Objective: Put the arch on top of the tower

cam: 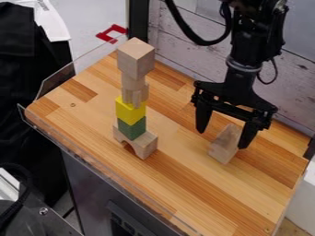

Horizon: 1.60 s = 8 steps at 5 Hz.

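Observation:
The gripper (pixel 223 138) hangs open at the right, its two fingers wide apart. Between and just below its fingertips, a loose natural-wood block (pixel 225 146) stands on the table with a slanted, wedge-like outline; whether it is an arch I cannot tell. Left of centre rises the tower: an arch-shaped wooden block (pixel 145 144) at the base, then a green block (pixel 132 128), a yellow block (pixel 130 111), a narrower stack of pale wood pieces (pixel 133 87) and a large wooden cube (pixel 136 57) on top.
The wooden table (pixel 190 184) has a low clear guard (pixel 73 69) along its left edges. A red bracket-like piece (pixel 111 33) lies beyond the far left corner. White plank wall (pixel 175 39) stands behind the table.

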### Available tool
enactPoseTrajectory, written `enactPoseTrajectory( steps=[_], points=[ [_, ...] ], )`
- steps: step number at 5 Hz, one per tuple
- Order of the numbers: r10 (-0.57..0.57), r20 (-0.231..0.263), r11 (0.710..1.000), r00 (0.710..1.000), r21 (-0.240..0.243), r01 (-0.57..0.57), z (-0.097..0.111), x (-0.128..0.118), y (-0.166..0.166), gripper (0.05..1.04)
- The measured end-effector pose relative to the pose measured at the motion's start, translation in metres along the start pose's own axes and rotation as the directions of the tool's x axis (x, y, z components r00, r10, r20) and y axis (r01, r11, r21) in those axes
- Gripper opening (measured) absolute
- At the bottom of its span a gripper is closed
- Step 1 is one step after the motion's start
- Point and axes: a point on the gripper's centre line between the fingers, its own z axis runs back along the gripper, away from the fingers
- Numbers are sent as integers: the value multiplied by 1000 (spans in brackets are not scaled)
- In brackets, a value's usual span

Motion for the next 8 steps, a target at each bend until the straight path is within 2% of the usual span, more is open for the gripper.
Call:
enactPoseTrajectory(
  steps=[1,4,7,8],
  points=[
    [2,-37,1000,999,16,-2,-11,-4,2,998],
    [-9,-28,999,1000,-43,8,-13,0,-2,998],
    [-25,-98,999,995,-29,23,-34,1,0,998],
    [-28,-106,999,994,-36,25,-39,2,-2,951]
  ],
)
